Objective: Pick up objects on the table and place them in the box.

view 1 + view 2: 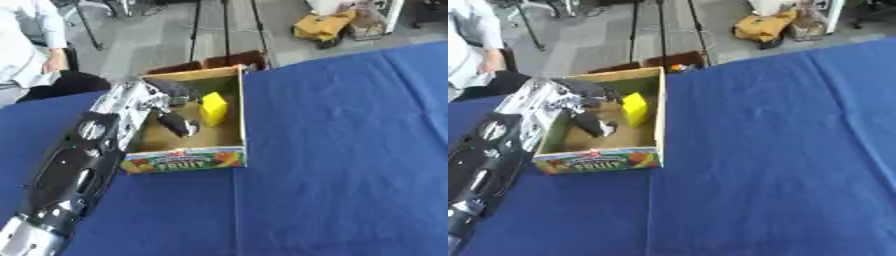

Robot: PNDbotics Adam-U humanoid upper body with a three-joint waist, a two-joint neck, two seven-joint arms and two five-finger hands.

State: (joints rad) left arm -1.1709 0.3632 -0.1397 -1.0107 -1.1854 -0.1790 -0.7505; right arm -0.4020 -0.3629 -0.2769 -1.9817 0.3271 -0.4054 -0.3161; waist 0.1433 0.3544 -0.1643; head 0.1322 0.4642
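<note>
The left robot hand (168,92) reached into the box (229,150), fingers open beside a yellow block (213,108); whether it grasped anything was unclear. Releasing low would prevent bouncing out.

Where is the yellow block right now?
The yellow block stands inside the cardboard box, by its right wall, just right of the left hand.

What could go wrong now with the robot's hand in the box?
The left hand is inside the cardboard box, right beside the yellow block. Pulling out, it might knock the block over or catch the box wall and drag the box across the blue tablecloth.
</note>
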